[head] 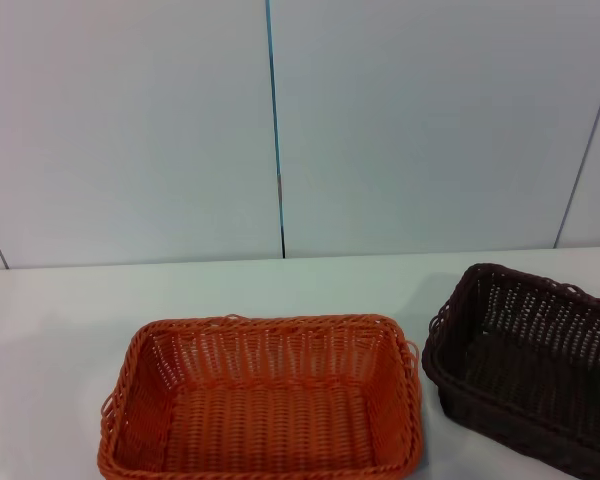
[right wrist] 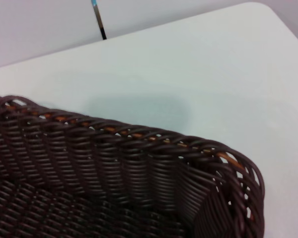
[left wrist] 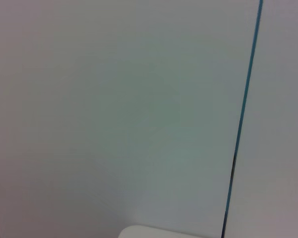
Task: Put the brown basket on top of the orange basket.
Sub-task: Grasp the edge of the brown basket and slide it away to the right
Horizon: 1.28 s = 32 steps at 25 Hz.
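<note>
The orange basket sits on the white table toward the robot's left of centre, open side up and with nothing in it, its long axis running side to side across the table. To its right, just beside it with a narrow strip of table between, stands the brown basket, also upright and empty, turned at a slant so its long axis runs from near the orange basket's corner off toward the right edge. Nothing is stacked yet; the whole lift and placement remains. Neither gripper is visible, so I cannot tell their state, though the right wrist camera looks closely down at the brown basket's braided rim.
</note>
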Each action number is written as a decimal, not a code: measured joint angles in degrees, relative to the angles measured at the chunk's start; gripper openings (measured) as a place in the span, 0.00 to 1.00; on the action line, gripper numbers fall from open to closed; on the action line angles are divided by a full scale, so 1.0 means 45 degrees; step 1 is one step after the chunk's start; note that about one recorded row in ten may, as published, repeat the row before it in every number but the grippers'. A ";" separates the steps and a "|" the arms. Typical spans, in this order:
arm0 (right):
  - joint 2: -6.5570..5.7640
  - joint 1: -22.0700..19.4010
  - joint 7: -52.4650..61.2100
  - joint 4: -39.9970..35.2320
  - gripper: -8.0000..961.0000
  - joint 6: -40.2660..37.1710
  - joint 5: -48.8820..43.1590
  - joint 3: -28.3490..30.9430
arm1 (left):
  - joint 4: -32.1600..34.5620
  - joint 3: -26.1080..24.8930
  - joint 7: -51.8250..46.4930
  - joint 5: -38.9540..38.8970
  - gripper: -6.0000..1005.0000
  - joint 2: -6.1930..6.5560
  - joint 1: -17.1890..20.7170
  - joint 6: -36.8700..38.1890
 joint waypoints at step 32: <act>-0.0236 0.0244 -0.0158 0.0161 0.20 0.0654 -0.0065 0.1316 | 0.0152 0.0131 -0.0102 0.0688 0.86 -0.0079 0.0096 0.0268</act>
